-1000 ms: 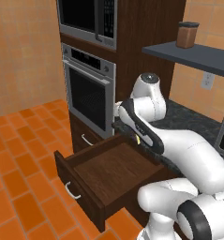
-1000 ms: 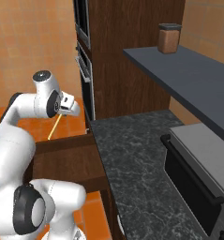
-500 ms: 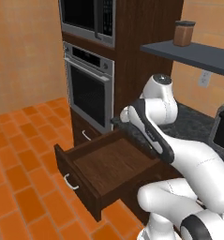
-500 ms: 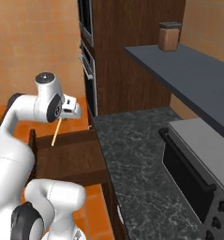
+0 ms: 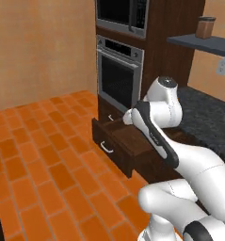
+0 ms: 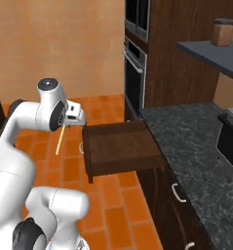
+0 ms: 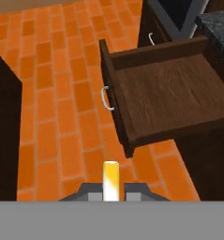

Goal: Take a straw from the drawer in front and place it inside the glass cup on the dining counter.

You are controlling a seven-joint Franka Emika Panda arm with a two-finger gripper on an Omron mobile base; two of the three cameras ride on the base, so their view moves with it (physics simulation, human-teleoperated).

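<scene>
In the right base view my gripper (image 6: 67,123) is shut on the straw (image 6: 59,141), a thin pale yellow stick hanging down and slightly left over the orange tile floor, left of the drawer (image 6: 120,146). The drawer stands pulled out, dark brown, with nothing showing inside. From the hand view the straw's (image 7: 110,176) end stands between the fingertips of the gripper (image 7: 110,190), and the drawer (image 7: 165,93) with its curved silver handle (image 7: 105,98) lies ahead to the right. The drawer (image 5: 115,141) is partly covered by my arm in the left base view. The glass cup and the dining counter are out of view.
The steel oven (image 5: 118,77) is set in the tall dark cabinet behind the drawer. A dark speckled countertop (image 6: 196,141) runs to the right, with a shelf and a brown jar (image 6: 222,31) above. A dark brown block (image 7: 3,126) stands at the hand view's left. Tile floor (image 5: 43,141) lies open to the left.
The whole picture has shifted, so the base has moved. The drawer now sits further from the camera and right of the gripper, which keeps its hold on the straw.
</scene>
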